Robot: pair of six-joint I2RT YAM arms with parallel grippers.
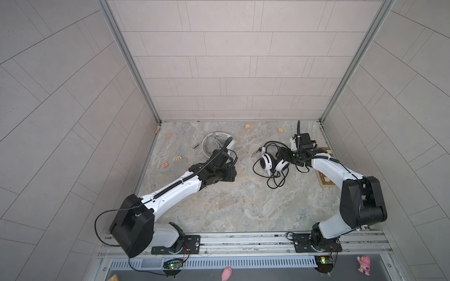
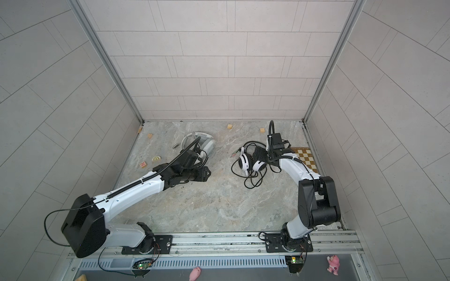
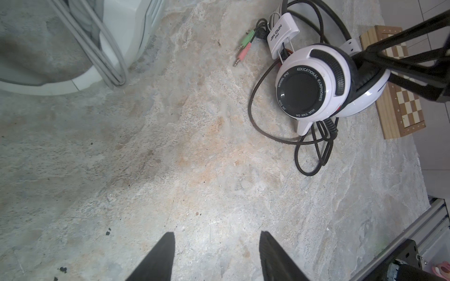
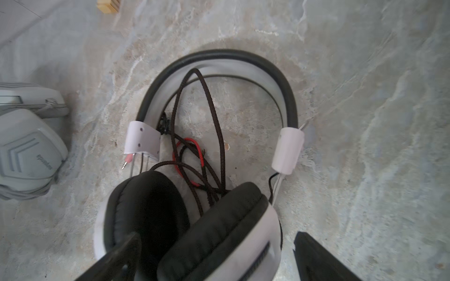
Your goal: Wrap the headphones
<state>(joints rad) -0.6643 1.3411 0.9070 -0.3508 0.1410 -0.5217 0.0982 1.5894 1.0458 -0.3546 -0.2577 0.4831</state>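
Note:
The black-and-white headphones point(image 1: 266, 164) point(image 2: 244, 161) lie right of the table's middle, ear cups together. Their black cable point(image 1: 275, 181) lies in loose loops in front of them, and the green and pink plugs point(image 3: 243, 51) rest beside the headband. My right gripper point(image 1: 282, 158) point(image 4: 216, 234) stands open astride one black-padded ear cup point(image 4: 219, 233); one finger is between the cups, the other stands clear of the shell. The white headphones point(image 1: 219, 143) point(image 4: 26, 153), with a grey cable, lie at the back left. My left gripper point(image 1: 230, 175) point(image 3: 216, 234) is open over bare table, holding nothing.
A wooden chessboard point(image 2: 305, 158) lies at the table's right edge under the right arm. Small wooden blocks point(image 1: 248, 126) are scattered along the back. A red block point(image 1: 165, 164) and a yellow striped piece point(image 1: 177, 158) lie at the left. The marble table point(image 1: 231, 206) has walls on three sides.

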